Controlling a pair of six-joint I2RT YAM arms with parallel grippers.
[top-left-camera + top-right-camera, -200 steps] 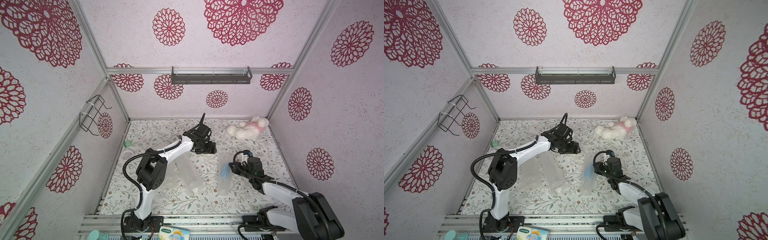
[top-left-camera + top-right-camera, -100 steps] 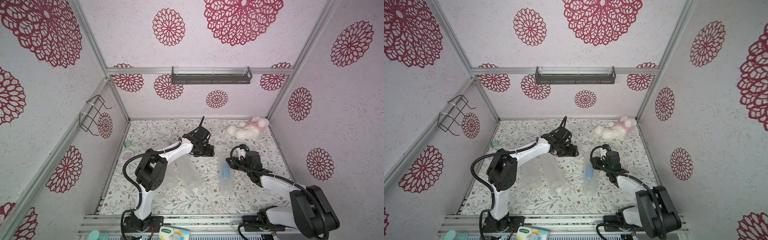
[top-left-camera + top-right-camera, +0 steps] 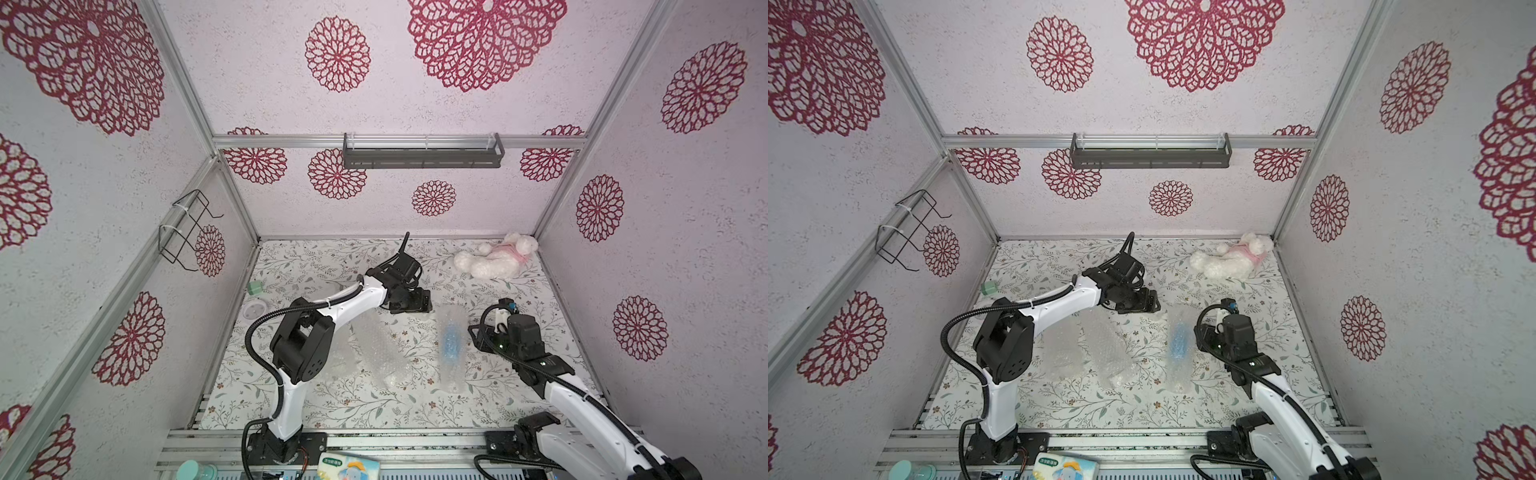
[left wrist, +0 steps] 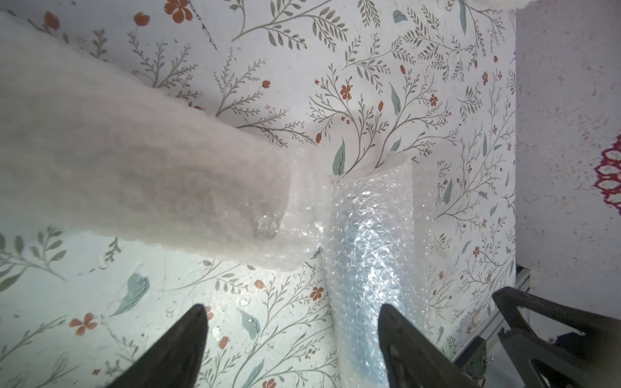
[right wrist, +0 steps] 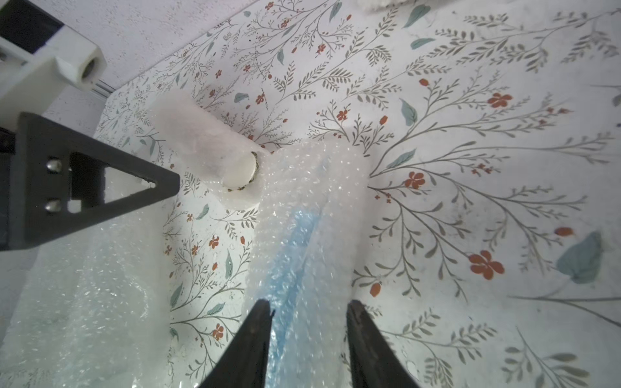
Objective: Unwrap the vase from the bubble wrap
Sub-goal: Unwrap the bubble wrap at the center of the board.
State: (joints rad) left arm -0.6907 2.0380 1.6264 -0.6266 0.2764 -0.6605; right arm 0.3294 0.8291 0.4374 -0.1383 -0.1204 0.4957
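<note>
Well, we judge little done: vase [image 5: 295, 242] lies wrapped in bubble wrap [image 5: 336, 174] just ahead of right tool [image 5: 311, 304], jaws parted; left tool [image 4: 291, 306] spread wide, empty.

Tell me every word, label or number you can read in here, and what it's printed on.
Packet at the front edge: green label with printed characters, too small and blurred to read.
Table cover: small dark marks like letters at the edge of the left wrist view, cut off and unreadable.
Nothing else shows lettering.
</note>
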